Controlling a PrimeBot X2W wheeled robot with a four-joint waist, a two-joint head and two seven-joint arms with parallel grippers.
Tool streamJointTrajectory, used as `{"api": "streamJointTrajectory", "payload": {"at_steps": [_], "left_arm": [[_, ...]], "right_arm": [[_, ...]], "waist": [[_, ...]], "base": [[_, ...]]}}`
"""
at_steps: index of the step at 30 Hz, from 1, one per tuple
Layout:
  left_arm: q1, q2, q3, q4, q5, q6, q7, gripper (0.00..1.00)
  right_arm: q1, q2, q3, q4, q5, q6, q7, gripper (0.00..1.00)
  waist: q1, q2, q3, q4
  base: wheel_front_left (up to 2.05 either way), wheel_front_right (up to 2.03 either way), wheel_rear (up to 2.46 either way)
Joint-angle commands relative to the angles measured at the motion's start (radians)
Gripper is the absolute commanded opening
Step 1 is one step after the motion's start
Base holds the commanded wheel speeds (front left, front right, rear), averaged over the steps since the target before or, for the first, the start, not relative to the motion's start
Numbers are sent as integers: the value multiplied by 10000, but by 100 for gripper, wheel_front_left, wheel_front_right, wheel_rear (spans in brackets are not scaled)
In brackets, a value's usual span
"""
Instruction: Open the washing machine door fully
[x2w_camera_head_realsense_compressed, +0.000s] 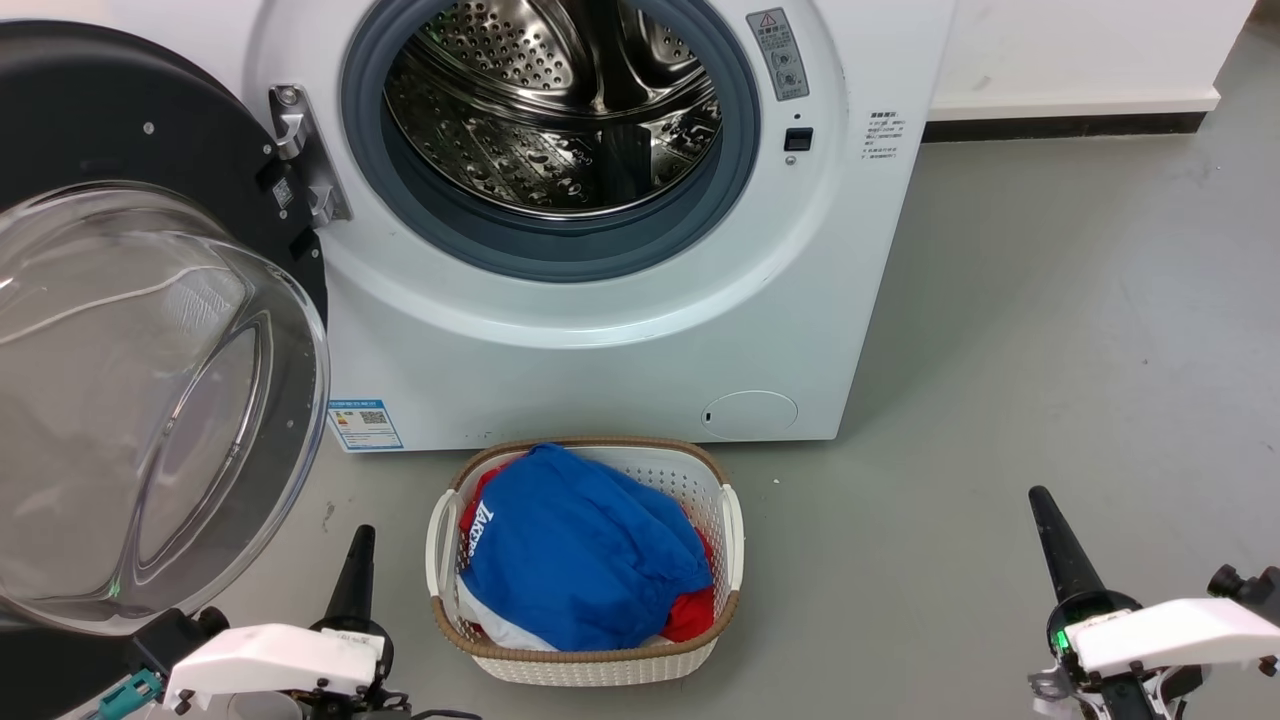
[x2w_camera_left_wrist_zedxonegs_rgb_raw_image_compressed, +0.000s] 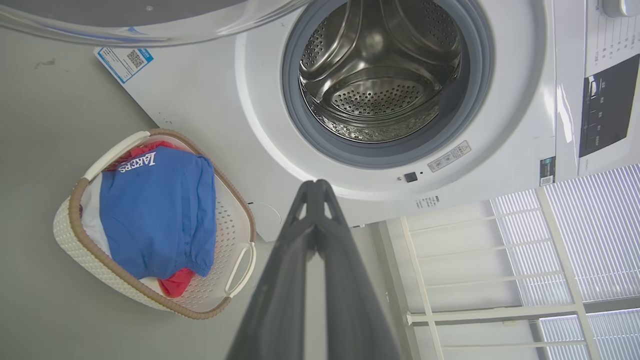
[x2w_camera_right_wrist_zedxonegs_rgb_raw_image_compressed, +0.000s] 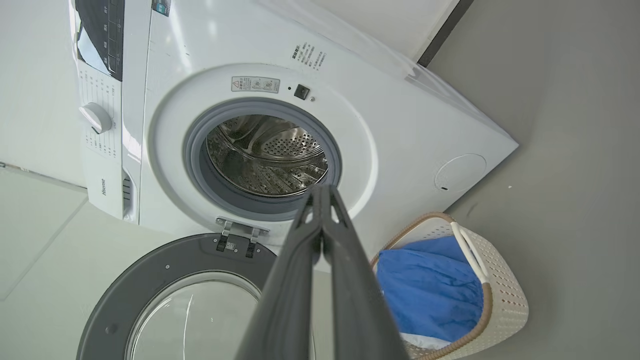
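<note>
The white washing machine (x2w_camera_head_realsense_compressed: 600, 360) stands ahead with its steel drum (x2w_camera_head_realsense_compressed: 555, 110) exposed inside the grey gasket. The washing machine door (x2w_camera_head_realsense_compressed: 130, 380), black with a clear bulging glass bowl, is swung wide out to the left on its hinge (x2w_camera_head_realsense_compressed: 300, 150). It also appears in the right wrist view as the door (x2w_camera_right_wrist_zedxonegs_rgb_raw_image_compressed: 150, 280) below the drum opening. My left gripper (x2w_camera_head_realsense_compressed: 360, 540) is shut and empty, low on the floor side just right of the glass bowl, not touching it. My right gripper (x2w_camera_head_realsense_compressed: 1042, 505) is shut and empty at the lower right, far from the machine.
A white woven-rim laundry basket (x2w_camera_head_realsense_compressed: 730, 530) holding blue and red clothes sits on the grey floor in front of the machine, between my two grippers. Open floor (x2w_camera_head_realsense_compressed: 1080, 320) lies to the right of the machine. A white-barred window with slatted blinds is in the wall behind the machine.
</note>
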Motion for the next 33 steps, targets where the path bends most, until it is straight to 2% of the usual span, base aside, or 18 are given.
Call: {"api": "streamJointTrajectory", "payload": {"at_steps": [1,33], "left_arm": [[-287,-30,60,-104,-215,-90,48,0],[-509,-203,567,-122,-3005,-442,821,0]], "right_arm": [[-284,-57,-41,-52,270,1,38,0],[-646,-7,-384,352,3264,1,432,0]], "waist": [[0,0,0,4],[0,0,-14,109]], "base": [[0,0,0],[0,0,0]]}}
